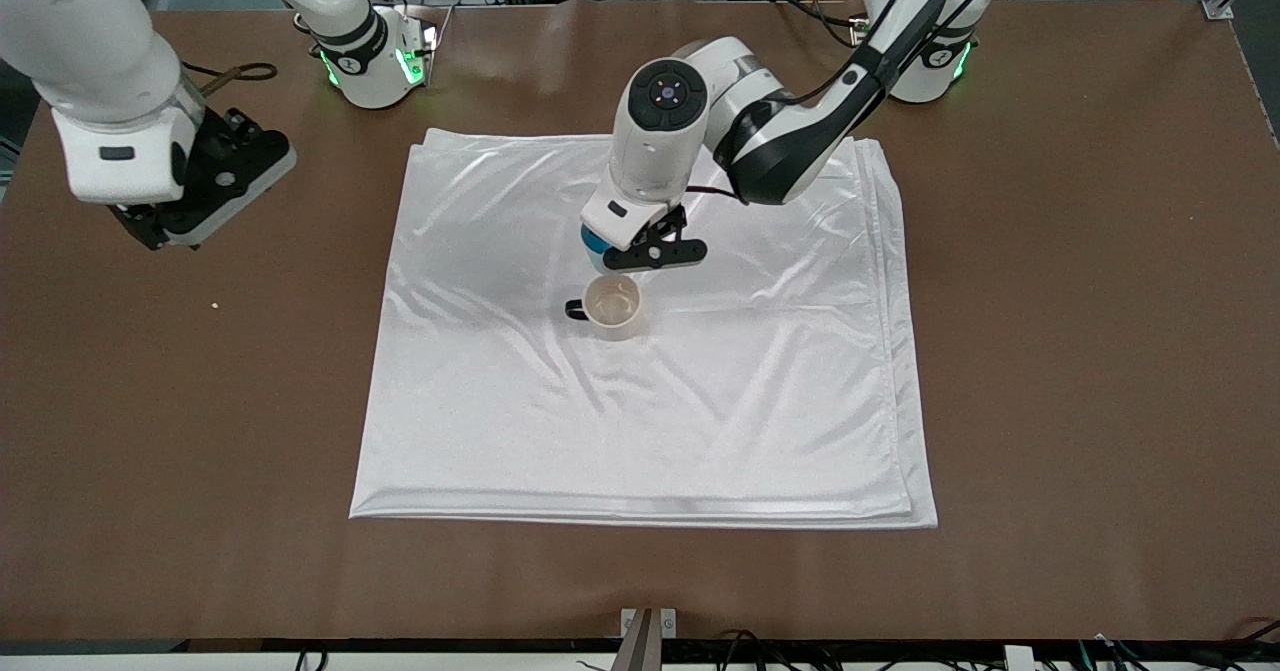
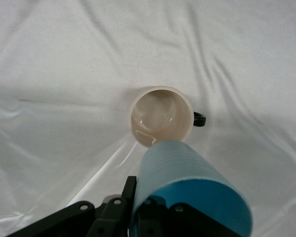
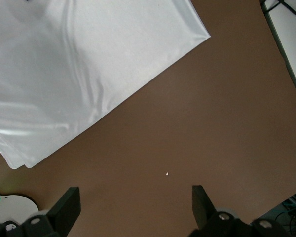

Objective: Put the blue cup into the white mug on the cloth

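Ribbed tapered blue cup (image 2: pixel 180 170) in left gripper (image 1: pixel 640 248), above glossy round white mug (image 1: pixel 613 306), creased satin cloth (image 1: pixel 700 421)

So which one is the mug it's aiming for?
Find the big white cloth spread over the brown table. Near its middle stands the white mug, upright and empty. Unlike the blue cup held above it, it is cream with a small dark handle.

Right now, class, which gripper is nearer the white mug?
Left. The left gripper, holding the blue cup, hangs just above the white mug. The right gripper moves over bare table.
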{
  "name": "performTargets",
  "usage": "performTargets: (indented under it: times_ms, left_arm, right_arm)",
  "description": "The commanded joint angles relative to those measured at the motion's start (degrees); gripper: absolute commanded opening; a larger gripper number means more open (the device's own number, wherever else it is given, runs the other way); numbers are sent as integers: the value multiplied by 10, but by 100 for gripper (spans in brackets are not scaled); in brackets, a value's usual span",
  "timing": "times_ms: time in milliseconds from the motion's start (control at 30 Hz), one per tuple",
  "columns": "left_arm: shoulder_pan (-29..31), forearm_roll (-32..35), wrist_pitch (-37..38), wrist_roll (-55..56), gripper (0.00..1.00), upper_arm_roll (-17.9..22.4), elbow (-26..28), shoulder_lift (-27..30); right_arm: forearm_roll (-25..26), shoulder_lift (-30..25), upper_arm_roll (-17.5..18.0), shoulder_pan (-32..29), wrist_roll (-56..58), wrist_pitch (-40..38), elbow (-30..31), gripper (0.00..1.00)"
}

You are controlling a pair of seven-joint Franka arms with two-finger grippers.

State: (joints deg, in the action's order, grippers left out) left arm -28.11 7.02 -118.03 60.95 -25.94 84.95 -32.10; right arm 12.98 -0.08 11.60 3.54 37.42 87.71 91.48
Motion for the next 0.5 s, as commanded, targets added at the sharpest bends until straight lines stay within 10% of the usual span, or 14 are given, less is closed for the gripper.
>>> performTargets:
  times_ms: [0, 467]
  left_arm:
    - [-5, 40, -17, 15, 0, 7, -22, -30]
    - [-5, 48, -70, 10, 0, 20, -22, -64]
  right_arm:
    - [-23, -5, 8, -46, -11, -19, -26, 100]
    - [-54, 2, 10, -119, -95, -21, -38, 100]
